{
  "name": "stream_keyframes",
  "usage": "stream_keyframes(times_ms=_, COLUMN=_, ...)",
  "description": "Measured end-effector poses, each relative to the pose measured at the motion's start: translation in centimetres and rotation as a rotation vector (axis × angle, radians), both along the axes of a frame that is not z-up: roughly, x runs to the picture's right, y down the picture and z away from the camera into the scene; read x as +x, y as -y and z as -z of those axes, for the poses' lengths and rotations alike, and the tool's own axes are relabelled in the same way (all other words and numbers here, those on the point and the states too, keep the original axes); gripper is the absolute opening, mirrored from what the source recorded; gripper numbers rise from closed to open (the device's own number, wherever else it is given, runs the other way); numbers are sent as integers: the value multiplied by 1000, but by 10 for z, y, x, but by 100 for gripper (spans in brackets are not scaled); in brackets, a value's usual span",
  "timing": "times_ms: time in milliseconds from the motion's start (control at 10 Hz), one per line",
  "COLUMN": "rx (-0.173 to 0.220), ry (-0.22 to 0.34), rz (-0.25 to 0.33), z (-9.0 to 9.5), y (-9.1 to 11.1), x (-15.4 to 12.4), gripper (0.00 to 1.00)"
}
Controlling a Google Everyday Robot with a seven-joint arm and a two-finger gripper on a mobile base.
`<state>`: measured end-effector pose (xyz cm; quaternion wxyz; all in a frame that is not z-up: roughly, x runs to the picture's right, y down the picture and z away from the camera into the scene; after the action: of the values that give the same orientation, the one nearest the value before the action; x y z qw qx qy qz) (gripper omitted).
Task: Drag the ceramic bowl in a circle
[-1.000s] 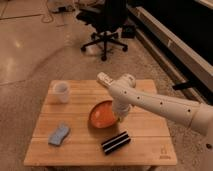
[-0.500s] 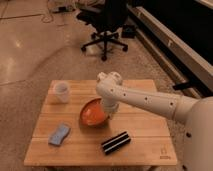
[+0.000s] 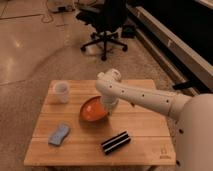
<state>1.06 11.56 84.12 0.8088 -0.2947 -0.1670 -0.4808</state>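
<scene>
While tool (image 3: 107, 107) sits at right rim of bowl (image 3: 92, 111), middle of counter (image 3: 145, 135), its grip cannot be told. Drag likely under way; share of circle done unclear.

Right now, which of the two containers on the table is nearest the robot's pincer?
The orange-red ceramic bowl in the middle of the table: the pincer is at its rim. The smaller white cup stands apart near a far corner.

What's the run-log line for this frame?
gripper: at right rim of ceramic bowl | white cup: far left | blue sponge: near left | black block: near centre
</scene>
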Motion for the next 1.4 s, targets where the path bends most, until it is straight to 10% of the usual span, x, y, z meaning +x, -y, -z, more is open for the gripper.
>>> stream_keyframes(times_ms=900, rx=-2, ry=-16, rz=-17, z=-17, y=29, x=7, gripper=27)
stream_keyframes(times_ms=1400, rx=-6, ry=-5, rz=-25, z=-17, y=8, x=5, gripper=27)
